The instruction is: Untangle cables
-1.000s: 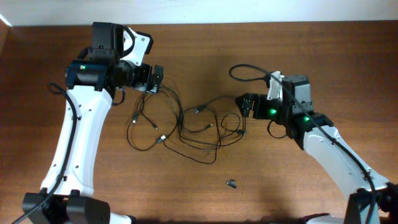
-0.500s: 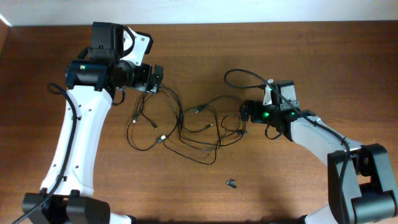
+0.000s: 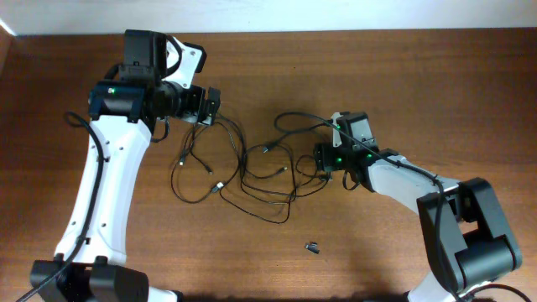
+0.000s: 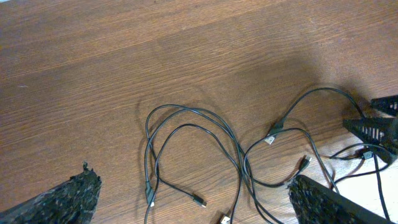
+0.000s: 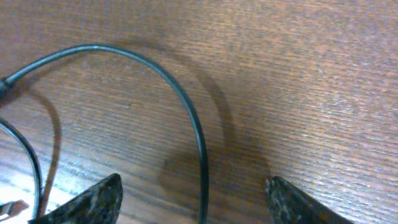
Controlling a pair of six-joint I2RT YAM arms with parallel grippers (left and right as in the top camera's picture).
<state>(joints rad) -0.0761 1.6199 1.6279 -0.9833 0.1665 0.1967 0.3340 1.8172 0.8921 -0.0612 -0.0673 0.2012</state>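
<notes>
Tabletop (image 3: 377, 67) of brown wood grain runs under everything. The left arm (image 3: 101, 193), white with black joints, reaches in from the lower left corner of the overhead view, and the right arm (image 3: 403, 180) comes in from the lower right.

The cables (image 3: 252, 172) lie flat on the wood between the 2 grippers: 3 thin black cords crossed over one another in loose loops, the mass sitting nearer the right gripper than the left.

The left gripper (image 3: 210, 105) is released. In its wrist view the 2 fingers stand at the far bottom corners with nothing between them but wood and cord lying on it. A pair of long narrow loops sits directly under it, and the crossed part of the tangle lies off toward its right finger, apart from both fingertips.

The right gripper (image 3: 320, 161) sits at the tangle's edge, low over the table. Its fingers are parted too - the wrist view shows them wide at the bottom corners, and a single strand (image 5: 193, 124) arcs in from the upper left and runs down through the gap between them, touching neither finger, so nothing is grasped.

Small metal-tipped plugs (image 4: 272, 140) show at several cord ends, most of them on the left gripper's side of the heap. A tiny dark stubby piece (image 3: 312, 247) lies alone on the wood, well apart from the right gripper and clear of the cords.
</notes>
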